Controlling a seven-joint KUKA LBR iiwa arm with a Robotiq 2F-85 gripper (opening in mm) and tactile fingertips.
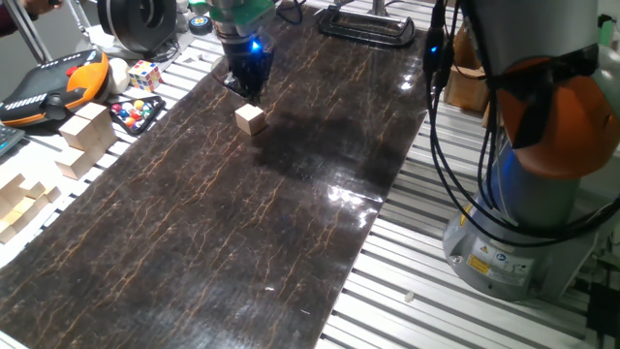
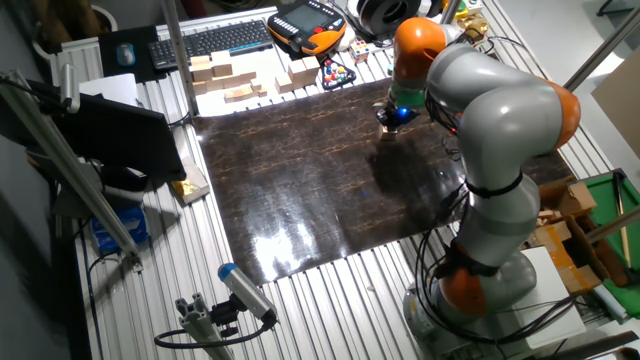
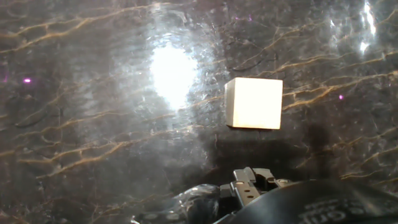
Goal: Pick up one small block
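The small block (image 1: 250,118) is a pale beige wooden cube. It stands alone on the dark marble-patterned mat (image 1: 242,233) near its far end. My gripper (image 1: 245,85) hangs low over the mat just behind the block, apart from it, and holds nothing. In the hand view the block (image 3: 254,103) lies right of centre, with only part of the hand (image 3: 255,183) showing at the bottom edge. In the other fixed view the gripper (image 2: 391,118) stands at the mat's far right, and the block shows small just under the fingers. The fingers are dark and I cannot tell their gap.
Left of the mat lie larger pale wooden blocks (image 1: 85,136), a Rubik's cube (image 1: 144,75), a tray of coloured balls (image 1: 134,114) and an orange and black pendant (image 1: 53,85). A black clamp (image 1: 366,24) sits at the back. The robot base (image 1: 523,233) and cables stand at the right.
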